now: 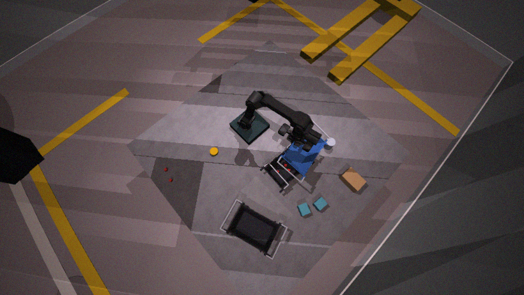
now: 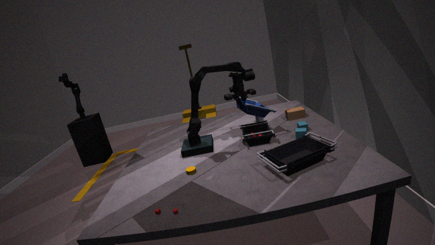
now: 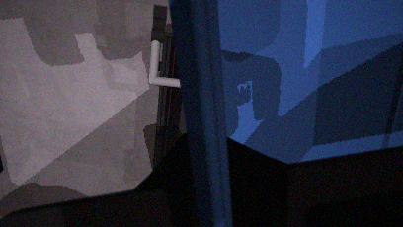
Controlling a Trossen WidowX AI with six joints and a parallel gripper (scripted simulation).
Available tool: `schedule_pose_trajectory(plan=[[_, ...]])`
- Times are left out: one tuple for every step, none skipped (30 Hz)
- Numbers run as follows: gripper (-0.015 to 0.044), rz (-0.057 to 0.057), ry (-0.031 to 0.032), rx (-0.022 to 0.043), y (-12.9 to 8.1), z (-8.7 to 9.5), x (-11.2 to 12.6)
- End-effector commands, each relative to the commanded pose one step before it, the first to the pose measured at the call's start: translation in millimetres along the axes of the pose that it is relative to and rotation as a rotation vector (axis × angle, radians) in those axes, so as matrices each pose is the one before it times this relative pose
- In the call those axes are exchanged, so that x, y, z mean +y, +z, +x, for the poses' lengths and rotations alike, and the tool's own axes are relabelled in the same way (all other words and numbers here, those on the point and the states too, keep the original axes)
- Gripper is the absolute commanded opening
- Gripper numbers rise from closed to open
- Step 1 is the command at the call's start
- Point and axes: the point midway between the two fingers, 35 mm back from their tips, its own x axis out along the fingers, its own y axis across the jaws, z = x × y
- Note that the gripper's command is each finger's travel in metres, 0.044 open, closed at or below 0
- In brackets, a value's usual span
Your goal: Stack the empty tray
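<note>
My gripper (image 1: 306, 145) (image 2: 239, 99) is shut on the rim of a blue empty tray (image 1: 300, 158) (image 2: 254, 108) (image 3: 306, 74) and holds it in the air, tilted, with its free end lower. Below it stands the small black loaded tray (image 1: 275, 175) (image 2: 257, 137) with red blocks (image 1: 287, 167) (image 2: 256, 134) inside. The blue tray hangs over the loaded tray's far part and hides it in the top view. A white wire bar (image 1: 277, 175) (image 2: 258, 132) (image 3: 155, 61) of the loaded tray shows beside the blue tray's edge.
A larger black tray (image 1: 238, 219) (image 2: 316, 153) with wire bars lies nearer the front. Two teal blocks (image 1: 303, 209) (image 2: 301, 130), a tan box (image 1: 353, 179) (image 2: 295, 113), a white cylinder (image 1: 330, 142), a yellow disc (image 1: 213, 151) (image 2: 190, 170) and two red cubes (image 1: 165, 169) (image 2: 157, 211) lie around.
</note>
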Motion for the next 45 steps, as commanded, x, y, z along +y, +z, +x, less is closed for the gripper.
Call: schedule_pose_trajectory(plan=[[0.0,0.0583,-0.01143,0.00064,-17.86,-3.01,-1.77],[0.0,0.0119,-0.00002,0.00042,-3.93,0.0,-0.19],[0.0,0.0119,-0.00002,0.00042,-3.93,0.0,-0.19],[0.0,0.0119,-0.00002,0.00042,-3.93,0.0,-0.19],[0.0,0.0119,-0.00002,0.00042,-3.93,0.0,-0.19],[0.0,0.0119,-0.00002,0.00042,-3.93,0.0,-0.19],[0.0,0.0119,-0.00002,0.00042,-3.93,0.0,-0.19],[0.0,0.0119,-0.00002,0.00042,-3.93,0.0,-0.19],[0.0,0.0119,-0.00002,0.00042,-3.93,0.0,-0.19],[0.0,0.0119,-0.00002,0.00042,-3.93,0.0,-0.19],[0.0,0.0119,-0.00002,0.00042,-3.93,0.0,-0.19],[0.0,0.0119,-0.00002,0.00042,-3.93,0.0,-0.19],[0.0,0.0119,-0.00002,0.00042,-3.93,0.0,-0.19],[0.0,0.0119,-0.00002,0.00042,-3.93,0.0,-0.19],[0.0,0.0119,-0.00002,0.00042,-3.93,0.0,-0.2],[0.0,0.0099,-0.00002,0.00035,-3.25,0.0,-0.16],[0.0,0.0059,-0.00001,0.00021,-1.95,0.0,-0.1],[0.0,0.002,0.0,0.00007,-0.65,0.0,-0.04],[0.0,0.0,0.0,0.0,0.0,0.0,0.0],[0.0,0.0,0.0,0.0,0.0,0.0,0.0],[0.0,0.0,0.0,0.0,0.0,0.0,0.0],[0.0,0.0,0.0,0.0,0.0,0.0,0.0],[0.0,0.0,0.0,0.0,0.0,0.0,0.0],[0.0,0.0,0.0,0.0,0.0,0.0,0.0],[0.0,0.0,0.0,0.0,0.0,0.0,0.0],[0.0,0.0,0.0,0.0,0.0,0.0,0.0],[0.0,0.0,0.0,0.0,0.0,0.0,0.0],[0.0,0.0,0.0,0.0,0.0,0.0,0.0],[0.0,0.0,0.0,0.0,0.0,0.0,0.0],[0.0,0.0,0.0,0.0,0.0,0.0,0.0],[0.0,0.0,0.0,0.0,0.0,0.0,0.0],[0.0,0.0,0.0,0.0,0.0,0.0,0.0],[0.0,0.0,0.0,0.0,0.0,0.0,0.0],[0.0,0.0,0.0,0.0,0.0,0.0,0.0],[0.0,0.0,0.0,0.0,0.0,0.0,0.0],[0.0,0.0,0.0,0.0,0.0,0.0,0.0],[0.0,0.0,0.0,0.0,0.0,0.0,0.0],[0.0,0.0,0.0,0.0,0.0,0.0,0.0],[0.0,0.0,0.0,0.0,0.0,0.0,0.0],[0.0,0.0,0.0,0.0,0.0,0.0,0.0],[0.0,0.0,0.0,0.0,0.0,0.0,0.0],[0.0,0.0,0.0,0.0,0.0,0.0,0.0],[0.0,0.0,0.0,0.0,0.0,0.0,0.0],[0.0,0.0,0.0,0.0,0.0,0.0,0.0],[0.0,0.0,0.0,0.0,0.0,0.0,0.0]])
